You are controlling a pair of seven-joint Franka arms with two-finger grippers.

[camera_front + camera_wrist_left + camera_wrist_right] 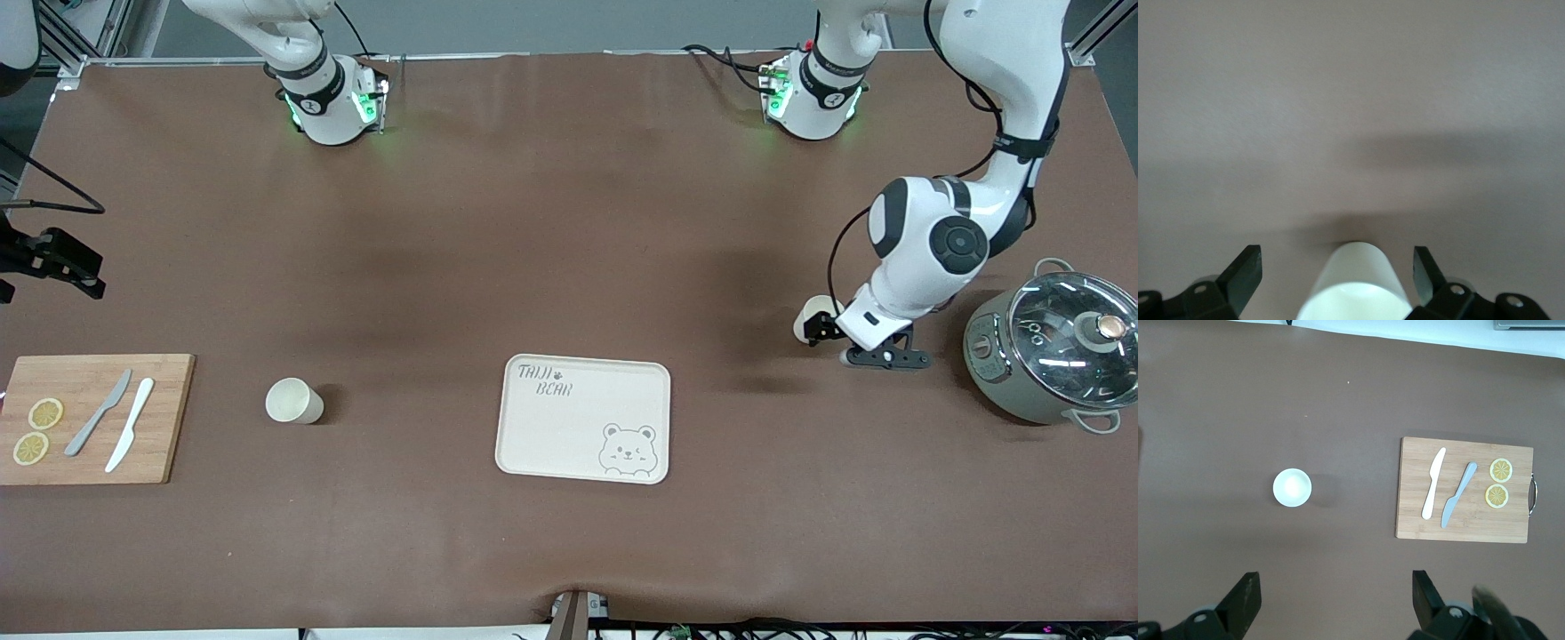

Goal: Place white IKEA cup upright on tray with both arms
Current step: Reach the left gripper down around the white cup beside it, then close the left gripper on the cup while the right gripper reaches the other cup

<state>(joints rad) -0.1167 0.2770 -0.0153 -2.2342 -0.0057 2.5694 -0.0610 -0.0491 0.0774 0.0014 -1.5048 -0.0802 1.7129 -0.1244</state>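
Observation:
A white cup [811, 317] stands upright on the brown table, toward the left arm's end and farther from the front camera than the cream bear tray [582, 418]. My left gripper [822, 331] is low at this cup. In the left wrist view the cup [1355, 283] lies between the open fingers [1243, 275] with a gap on each side, its mouth toward the camera. A second white cup [293, 401] stands upright between the tray and the cutting board; it also shows in the right wrist view [1292, 487]. My right gripper [1337, 593] is open and empty, high over the table.
A wooden cutting board [89, 418] with two knives and two lemon slices lies at the right arm's end. A grey pot with a glass lid [1053, 356] stands at the left arm's end, close beside the left arm's wrist.

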